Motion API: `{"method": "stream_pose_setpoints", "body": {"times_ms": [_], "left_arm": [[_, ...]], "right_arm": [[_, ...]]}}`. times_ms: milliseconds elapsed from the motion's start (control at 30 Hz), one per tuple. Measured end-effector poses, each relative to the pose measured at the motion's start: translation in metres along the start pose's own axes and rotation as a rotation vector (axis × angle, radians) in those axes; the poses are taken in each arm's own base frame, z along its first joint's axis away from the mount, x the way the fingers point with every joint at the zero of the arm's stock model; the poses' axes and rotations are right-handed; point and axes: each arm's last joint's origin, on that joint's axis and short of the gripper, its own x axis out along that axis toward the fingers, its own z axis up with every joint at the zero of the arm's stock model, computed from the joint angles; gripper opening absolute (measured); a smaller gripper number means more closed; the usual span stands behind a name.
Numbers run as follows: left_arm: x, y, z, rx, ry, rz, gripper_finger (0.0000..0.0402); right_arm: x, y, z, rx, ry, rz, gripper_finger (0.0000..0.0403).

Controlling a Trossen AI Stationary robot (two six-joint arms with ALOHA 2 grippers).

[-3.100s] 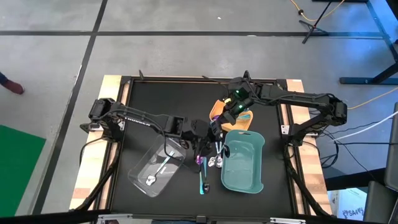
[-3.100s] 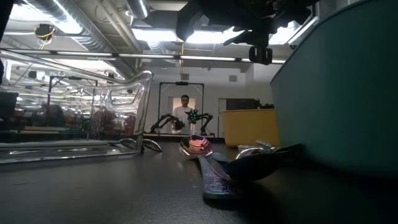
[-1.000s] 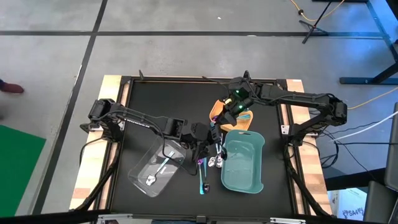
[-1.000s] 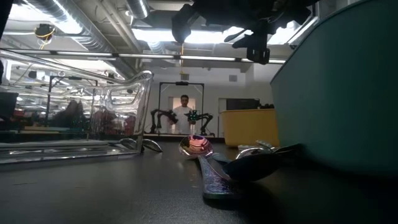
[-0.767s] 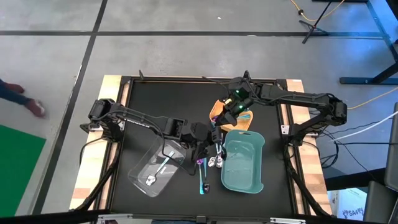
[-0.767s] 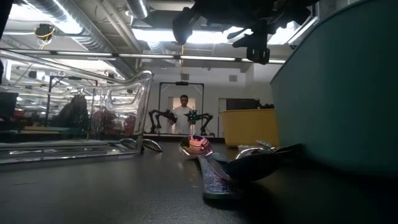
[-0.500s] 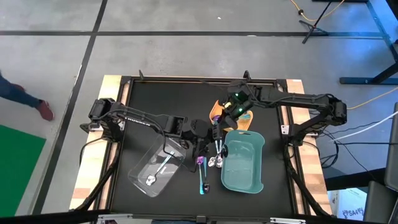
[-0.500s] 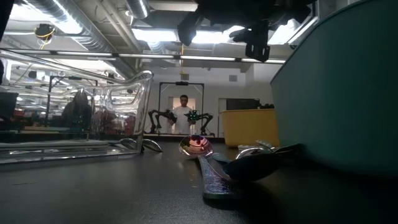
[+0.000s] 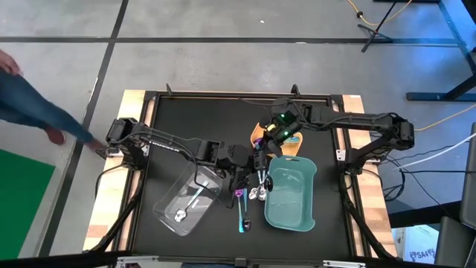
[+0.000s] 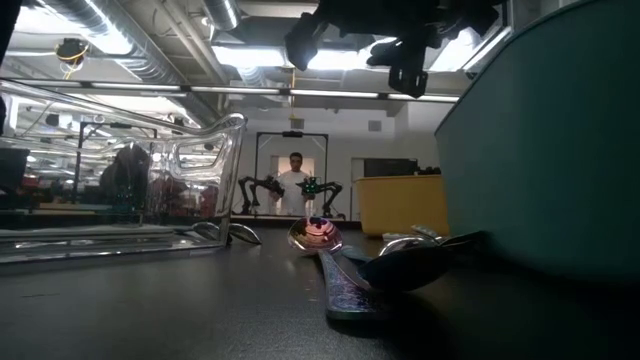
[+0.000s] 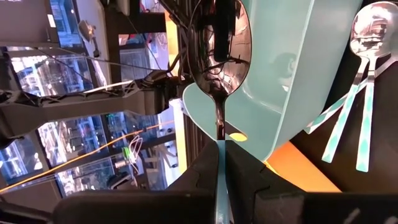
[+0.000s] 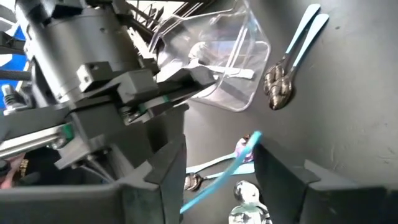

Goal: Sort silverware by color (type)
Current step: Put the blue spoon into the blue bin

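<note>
Clear tray: lies on the table's left half; two silver utensils rest inside it.
Teal tray: right of centre, nothing visible in it.
Yellow tray: behind the teal one, partly under the left arm; contents unclear.
Loose silverware: teal-handled and purple-tinted pieces cluster on the black mat between the clear and teal trays.
Left gripper: near the yellow tray, fingers pinched on a teal-handled spoon.
Right gripper: above the loose silverware, fingers spread with nothing between them.
</note>
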Motion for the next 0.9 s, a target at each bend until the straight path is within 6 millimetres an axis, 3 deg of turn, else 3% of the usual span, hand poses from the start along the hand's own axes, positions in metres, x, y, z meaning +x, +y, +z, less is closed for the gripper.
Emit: {"method": "stream_pose_setpoints", "body": {"times_ms": [467, 900], "left_arm": [[0.0001, -0.0004, -0.0001, 0.001, 0.004, -0.003, 0.0011], [0.0002, 0.0004, -0.0004, -0.013, 0.005, 0.005, 0.0037]], "right_arm": [[-0.0004, 0.0006, 0.0005, -0.001, -0.002, 0.005, 0.0012], [0.0000, -0.0007, -0.0017, 0.030, 0.012, -0.010, 0.0001]]}}
